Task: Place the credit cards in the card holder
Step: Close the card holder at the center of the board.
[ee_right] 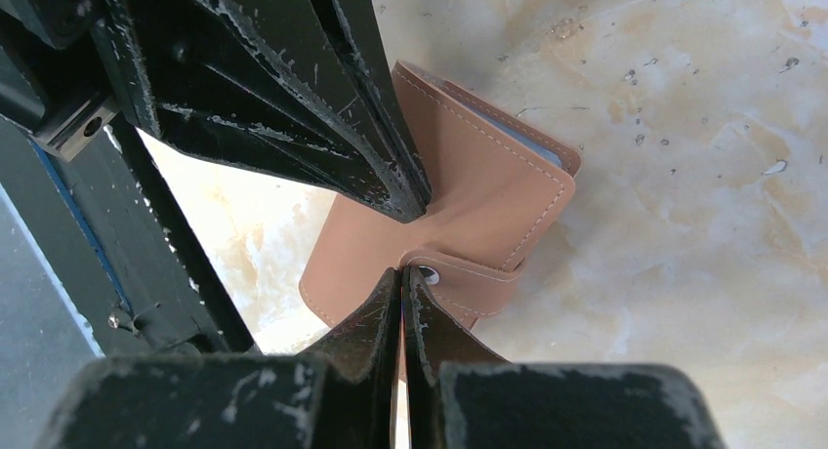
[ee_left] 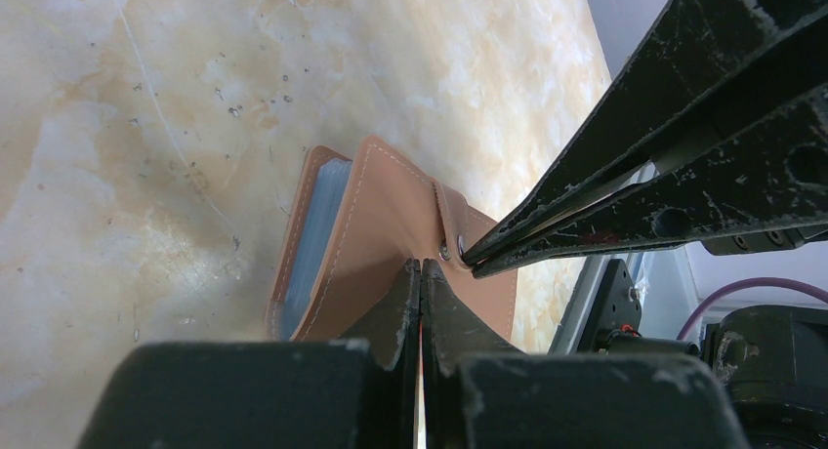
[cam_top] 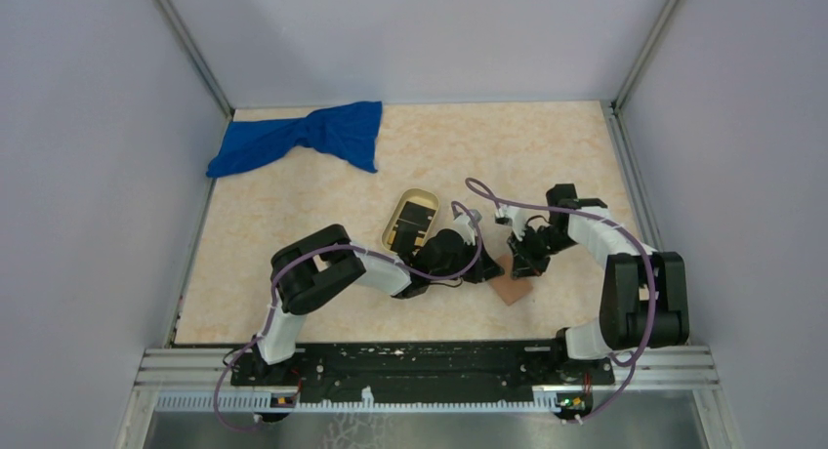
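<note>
My left gripper (ee_left: pixel 421 265) pressing on holder (ee_left: pixel 381 215) cover. Right gripper (ee_right: pixel 401 271) pinching strap (ee_right: pixel 469 285). If I tug too hard, holder slips out.

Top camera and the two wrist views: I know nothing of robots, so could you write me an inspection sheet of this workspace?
Surface: marbled beige table, flecked with small marks.
Job's things: card holder near the front, brown cover closed, blue-grey inside showing. Black card lies in the oval tray. Grey card not made out.
Clutter: blue cloth, crumpled at the far left.
Grippers: left gripper has its shut jaws pressing on the card holder's cover; right gripper has its jaws shut on the snap strap.
Cables: purple cables loop along both arms.
Surroundings: plain pale walls; metal rail along the front.
</note>
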Tool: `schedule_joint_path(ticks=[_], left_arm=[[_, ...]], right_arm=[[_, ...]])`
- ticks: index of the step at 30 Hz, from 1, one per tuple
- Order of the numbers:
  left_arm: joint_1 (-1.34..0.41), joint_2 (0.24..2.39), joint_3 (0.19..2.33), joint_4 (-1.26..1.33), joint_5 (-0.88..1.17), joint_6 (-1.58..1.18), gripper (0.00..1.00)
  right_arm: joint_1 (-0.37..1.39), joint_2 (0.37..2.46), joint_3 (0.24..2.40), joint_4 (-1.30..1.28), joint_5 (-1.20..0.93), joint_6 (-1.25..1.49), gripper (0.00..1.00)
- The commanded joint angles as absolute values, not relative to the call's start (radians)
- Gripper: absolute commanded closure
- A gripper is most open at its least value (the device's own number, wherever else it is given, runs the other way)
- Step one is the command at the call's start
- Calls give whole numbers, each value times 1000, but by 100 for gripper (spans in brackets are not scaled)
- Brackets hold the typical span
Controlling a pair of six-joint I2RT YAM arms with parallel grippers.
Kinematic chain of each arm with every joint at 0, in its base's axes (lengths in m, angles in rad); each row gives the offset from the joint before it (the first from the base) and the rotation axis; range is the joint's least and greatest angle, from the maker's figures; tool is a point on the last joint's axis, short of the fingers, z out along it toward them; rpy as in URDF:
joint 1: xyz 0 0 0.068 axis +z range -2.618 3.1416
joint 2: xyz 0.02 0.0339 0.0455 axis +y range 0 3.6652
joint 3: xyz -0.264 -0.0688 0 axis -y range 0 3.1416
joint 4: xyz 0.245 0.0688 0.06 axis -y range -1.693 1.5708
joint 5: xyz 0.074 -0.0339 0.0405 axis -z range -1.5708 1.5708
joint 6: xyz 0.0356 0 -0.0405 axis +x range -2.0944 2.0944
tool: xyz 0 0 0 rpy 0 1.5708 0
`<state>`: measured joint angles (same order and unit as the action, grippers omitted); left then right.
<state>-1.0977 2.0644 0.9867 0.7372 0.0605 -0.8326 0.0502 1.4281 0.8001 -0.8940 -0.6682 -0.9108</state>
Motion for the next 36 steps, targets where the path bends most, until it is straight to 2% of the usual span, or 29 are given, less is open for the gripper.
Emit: schedule_joint_path(ticks=[1, 13, 36], left_arm=[[-1102, 2063, 973, 728, 44, -808, 100], [-1103, 2069, 976, 739, 50, -805, 100], [-1103, 2076, 986, 740, 50, -805, 100]], right_arm=[[67, 1430, 812, -857, -677, -894, 100], [68, 1375, 800, -803, -652, -860, 100], [68, 1422, 807, -865, -666, -909, 100]])
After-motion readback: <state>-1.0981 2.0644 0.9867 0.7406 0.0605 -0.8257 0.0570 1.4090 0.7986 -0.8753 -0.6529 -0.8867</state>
